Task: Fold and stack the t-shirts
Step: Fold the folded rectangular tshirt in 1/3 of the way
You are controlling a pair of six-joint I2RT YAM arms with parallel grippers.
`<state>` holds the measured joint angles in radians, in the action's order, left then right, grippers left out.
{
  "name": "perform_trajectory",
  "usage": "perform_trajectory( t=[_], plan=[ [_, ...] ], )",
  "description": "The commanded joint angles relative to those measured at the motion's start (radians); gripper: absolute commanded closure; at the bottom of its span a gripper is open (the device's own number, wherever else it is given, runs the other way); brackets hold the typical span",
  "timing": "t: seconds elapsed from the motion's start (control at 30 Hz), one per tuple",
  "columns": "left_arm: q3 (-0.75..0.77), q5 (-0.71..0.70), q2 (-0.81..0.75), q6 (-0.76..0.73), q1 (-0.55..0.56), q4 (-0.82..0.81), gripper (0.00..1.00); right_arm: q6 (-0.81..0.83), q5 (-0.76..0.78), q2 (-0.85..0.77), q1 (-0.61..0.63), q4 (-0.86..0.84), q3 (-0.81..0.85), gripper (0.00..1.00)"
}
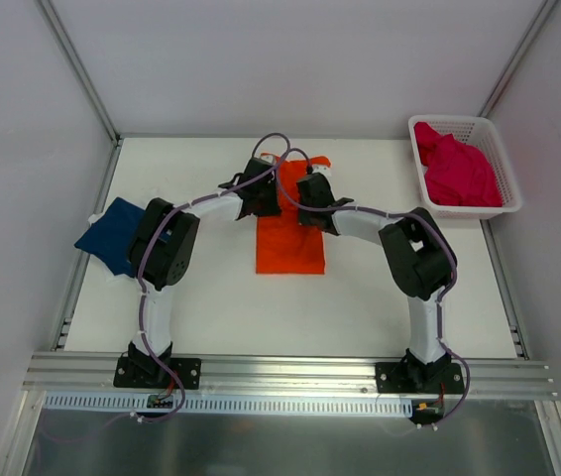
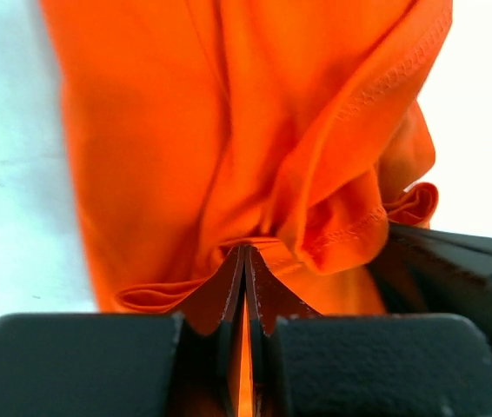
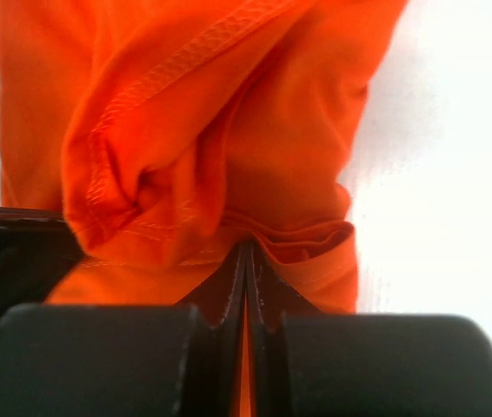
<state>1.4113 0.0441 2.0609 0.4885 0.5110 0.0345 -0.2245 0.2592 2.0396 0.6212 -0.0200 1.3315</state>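
A bright orange t-shirt (image 1: 290,238) lies as a long folded strip on the middle of the table, its middle bunched. My left gripper (image 1: 264,194) is shut on the orange cloth (image 2: 229,156) near the strip's middle, with a thin layer pinched between the fingers. My right gripper (image 1: 310,190) sits beside it, shut on the same shirt (image 3: 255,148). A navy blue t-shirt (image 1: 110,234) lies folded at the table's left edge, partly behind my left arm. A magenta pink t-shirt (image 1: 456,171) is heaped in the basket.
A white mesh basket (image 1: 499,159) stands at the back right corner of the table. White walls with metal frame rails close the table on three sides. My two arms arch inward over the table's middle.
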Motion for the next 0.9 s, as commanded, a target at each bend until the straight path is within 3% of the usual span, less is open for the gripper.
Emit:
perform_trajectory(
  t=[0.0, 0.27, 0.5, 0.67, 0.77, 0.8, 0.87],
  plan=[
    [0.041, 0.023, 0.008, -0.039, -0.034, 0.004, 1.00, 0.005, -0.012, 0.004, -0.037, 0.015, 0.034, 1.00],
    [0.057, 0.073, 0.030, -0.005, -0.054, 0.004, 1.00, 0.005, -0.038, -0.024, -0.061, 0.065, 0.043, 1.00],
    [-0.040, -0.036, -0.249, -0.034, -0.051, 0.004, 1.00, 0.096, -0.072, -0.344, -0.061, -0.150, -0.159, 0.99],
    [-0.147, -0.073, -0.458, -0.027, -0.025, 0.047, 1.00, 0.099, -0.126, -0.550, -0.060, -0.092, -0.192, 0.94],
    [-0.262, -0.095, -0.560, 0.001, 0.020, 0.067, 1.00, 0.064, -0.130, -0.651, -0.058, -0.002, -0.244, 0.86],
    [-0.297, -0.098, -0.600, 0.016, 0.041, 0.067, 0.97, 0.047, -0.130, -0.691, -0.057, 0.015, -0.265, 0.74],
    [-0.397, -0.108, -0.630, 0.053, 0.063, 0.065, 0.55, 0.034, -0.132, -0.725, -0.054, 0.054, -0.343, 0.47]
  ],
)
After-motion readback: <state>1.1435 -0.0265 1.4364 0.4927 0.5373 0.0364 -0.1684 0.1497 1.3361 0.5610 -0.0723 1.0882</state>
